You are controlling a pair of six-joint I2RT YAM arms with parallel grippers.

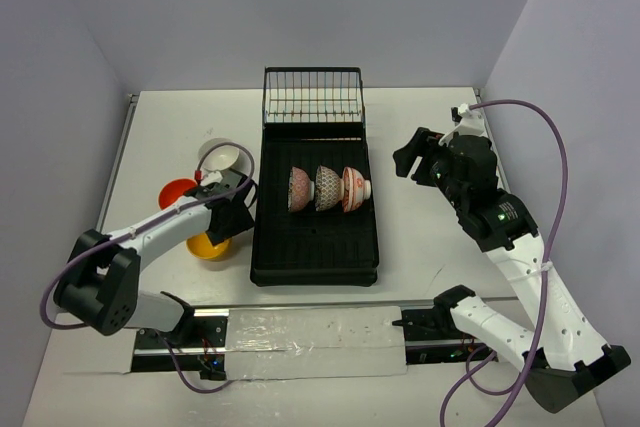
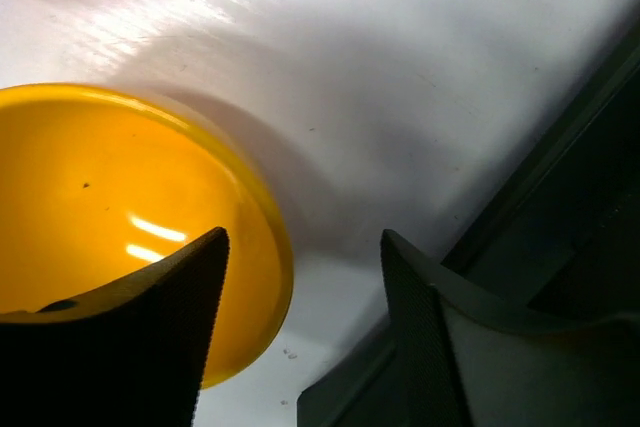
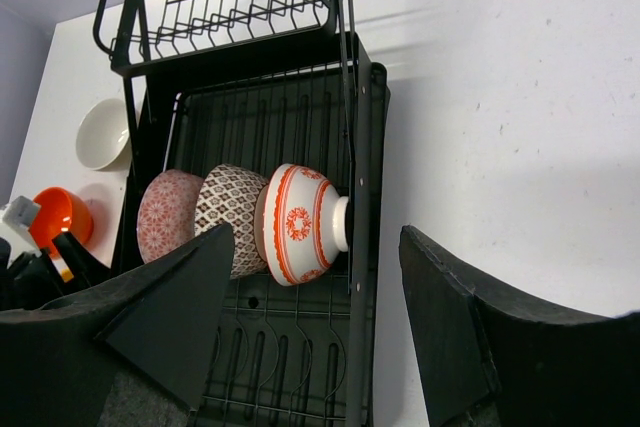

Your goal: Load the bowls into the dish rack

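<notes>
In the black dish rack point(image 1: 268, 247) three patterned bowls stand on edge in a row: pinkish point(image 1: 300, 188), grey-brown point(image 1: 327, 188) and red-on-white point(image 1: 353, 189). To its left the table carries a white bowl point(image 1: 224, 158), a red-orange bowl point(image 1: 177, 193) and a yellow bowl point(image 1: 210, 245). My left gripper point(image 1: 235, 209) is low over the yellow bowl point(image 2: 110, 217); it point(image 2: 303, 237) is open, one finger above the bowl's inside, the other outside the rim. My right gripper point(image 1: 415, 154) hangs open and empty right of the rack.
The upright wire basket point(image 1: 312, 97) stands at the rack's far end. The rack's dark edge point(image 2: 560, 207) runs just right of my left fingers. In the right wrist view the rack's rim point(image 3: 365, 247) and red-on-white bowl point(image 3: 300, 222) show beyond the right gripper point(image 3: 318, 229). Walls close both sides.
</notes>
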